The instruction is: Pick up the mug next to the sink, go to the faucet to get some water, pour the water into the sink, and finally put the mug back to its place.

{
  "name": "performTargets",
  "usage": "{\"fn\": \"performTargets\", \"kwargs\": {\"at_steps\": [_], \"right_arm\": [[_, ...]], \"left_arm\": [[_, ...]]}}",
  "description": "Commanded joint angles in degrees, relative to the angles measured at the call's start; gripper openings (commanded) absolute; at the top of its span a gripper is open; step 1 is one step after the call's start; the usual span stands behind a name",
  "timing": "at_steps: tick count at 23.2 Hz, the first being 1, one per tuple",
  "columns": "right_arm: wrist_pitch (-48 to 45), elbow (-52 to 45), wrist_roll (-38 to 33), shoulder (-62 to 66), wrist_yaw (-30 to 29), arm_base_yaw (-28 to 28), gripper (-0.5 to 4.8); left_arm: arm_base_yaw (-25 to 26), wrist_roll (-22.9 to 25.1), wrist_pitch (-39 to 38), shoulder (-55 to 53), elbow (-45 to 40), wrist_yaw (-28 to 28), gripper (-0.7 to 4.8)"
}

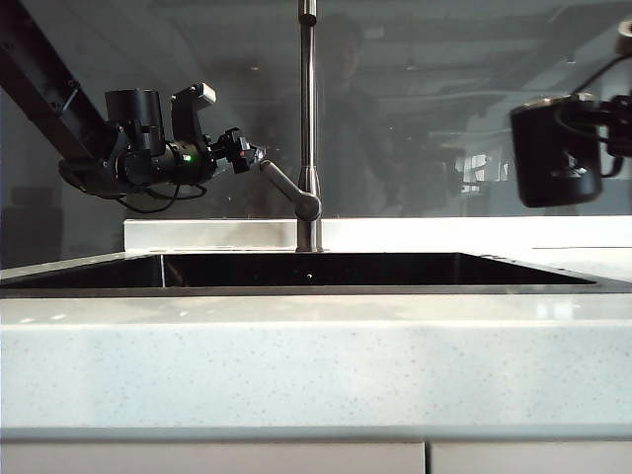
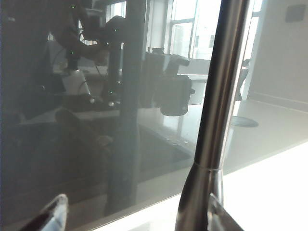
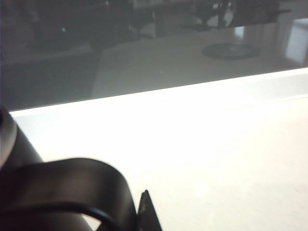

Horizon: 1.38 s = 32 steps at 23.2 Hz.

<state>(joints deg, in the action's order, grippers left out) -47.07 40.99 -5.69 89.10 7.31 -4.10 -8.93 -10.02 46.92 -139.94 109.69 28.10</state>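
The left gripper (image 1: 249,155) is hanging in the air on the left side, above the left part of the sink (image 1: 99,288). Its fingers are spread apart and holding nothing. The tips are sitting right at the end of the lever handle (image 1: 286,188), but I cannot tell if they are touching it. In the left wrist view, two finger tips (image 2: 53,214) are peeking in on either side of the shiny pipe, with a wide gap between them.

The sink is lying low in the counter (image 1: 316,365). It is a wide, long box shape, dark and shiny inside, with a thin metal rim. I cannot see any water or things inside it from this low angle.

The faucet (image 1: 308,118) is standing straight up at the middle back of the sink. It is a tall, thin, smooth metal pipe. Its lever is sticking out to the left, low on the pipe.

The counter is pale, speckled and smooth. Behind it, a dark glass wall (image 1: 444,99) is showing blurry reflections.

The mug (image 1: 555,150) is hanging in the air on the right, high above the counter and tipped a little. It is round, black and not shiny, with a silver rim. I cannot see inside it. The right gripper (image 1: 614,123) is clamped on the mug at its right side. In the right wrist view, the mug's curved black handle (image 3: 72,187) is filling the corner.
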Motion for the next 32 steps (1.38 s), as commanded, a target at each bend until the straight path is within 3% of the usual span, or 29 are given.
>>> {"fn": "performTargets", "kwargs": {"at_steps": [1,4,10,15,32], "right_arm": [[-5.5,-2.0,-0.6,-0.6,-0.2,-1.7,-0.01],[-6.6,-3.5,-0.6,-0.3,-4.3,-2.7,-0.01],[-9.2,-3.7,-0.6,2.4,-6.4,-2.6,-0.01],[-13.5,-3.6,-0.6,5.8,-6.4,-2.6,-0.01],[-13.2,-3.6,-1.9,9.7,-6.4,-2.6,-0.01]], "left_arm": [[0.0,0.0,0.7,0.3,0.2,0.2,3.68],[0.0,0.0,0.7,0.3,0.2,0.2,3.68],[0.0,0.0,0.7,0.3,0.2,0.2,3.68],[0.0,0.0,0.7,0.3,0.2,0.2,3.68],[0.0,0.0,0.7,0.3,0.2,0.2,3.68]]}}
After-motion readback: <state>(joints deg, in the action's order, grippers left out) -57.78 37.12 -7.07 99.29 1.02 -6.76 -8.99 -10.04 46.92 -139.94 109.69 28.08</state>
